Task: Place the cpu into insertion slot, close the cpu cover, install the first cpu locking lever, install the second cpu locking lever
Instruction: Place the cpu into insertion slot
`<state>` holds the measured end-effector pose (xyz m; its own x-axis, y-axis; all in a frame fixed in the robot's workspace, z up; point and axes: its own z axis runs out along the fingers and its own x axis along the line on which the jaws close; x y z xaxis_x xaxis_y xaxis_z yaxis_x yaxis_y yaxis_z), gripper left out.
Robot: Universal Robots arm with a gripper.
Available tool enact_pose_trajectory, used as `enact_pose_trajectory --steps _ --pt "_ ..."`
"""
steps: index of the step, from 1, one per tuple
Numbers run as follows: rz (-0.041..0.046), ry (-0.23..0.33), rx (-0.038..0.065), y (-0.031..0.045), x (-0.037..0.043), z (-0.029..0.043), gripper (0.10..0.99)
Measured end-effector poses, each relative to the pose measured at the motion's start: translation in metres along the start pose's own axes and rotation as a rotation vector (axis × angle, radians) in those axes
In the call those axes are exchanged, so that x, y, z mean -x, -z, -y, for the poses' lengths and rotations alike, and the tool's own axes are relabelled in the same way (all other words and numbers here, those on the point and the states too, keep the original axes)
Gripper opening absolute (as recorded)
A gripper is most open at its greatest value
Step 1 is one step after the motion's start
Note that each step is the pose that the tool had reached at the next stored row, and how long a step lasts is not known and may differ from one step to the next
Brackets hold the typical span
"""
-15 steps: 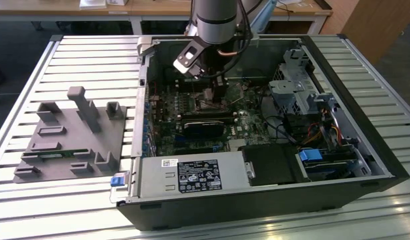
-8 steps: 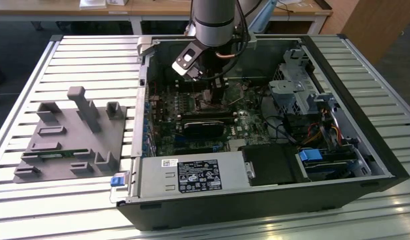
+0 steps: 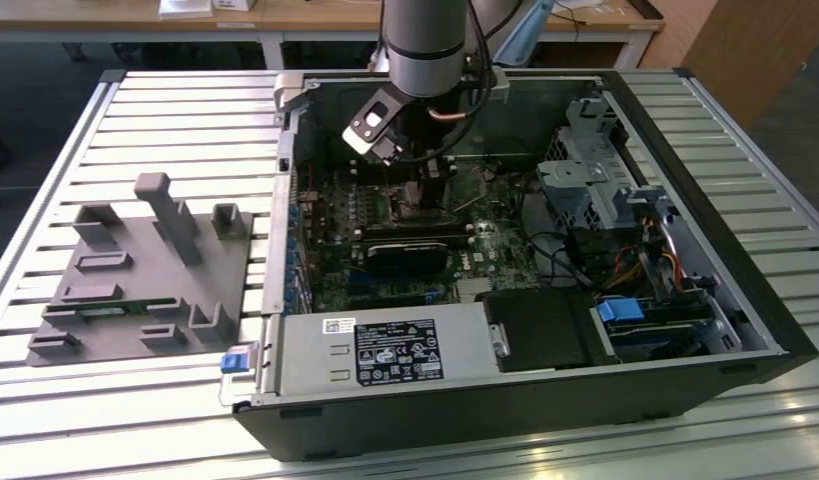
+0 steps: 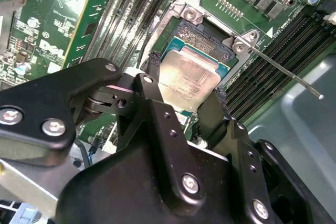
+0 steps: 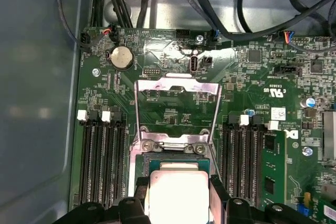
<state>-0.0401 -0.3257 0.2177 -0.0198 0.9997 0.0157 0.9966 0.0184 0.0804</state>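
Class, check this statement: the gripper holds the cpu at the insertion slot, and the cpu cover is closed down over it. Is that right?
Not quite. The cpu cover is open, swung back away from the insertion slot, as the first wrist view shows. The gripper does hold the cpu at the insertion slot.

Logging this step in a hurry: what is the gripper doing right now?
gripper: fingers closed on the cpu, at the insertion slot.
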Motion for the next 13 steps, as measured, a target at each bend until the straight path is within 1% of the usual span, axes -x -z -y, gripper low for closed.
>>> enact_pose_trajectory --steps 13 --pt "0.0004 -0.005 0.0 -0.01 -0.0026 0.0039 0.537"
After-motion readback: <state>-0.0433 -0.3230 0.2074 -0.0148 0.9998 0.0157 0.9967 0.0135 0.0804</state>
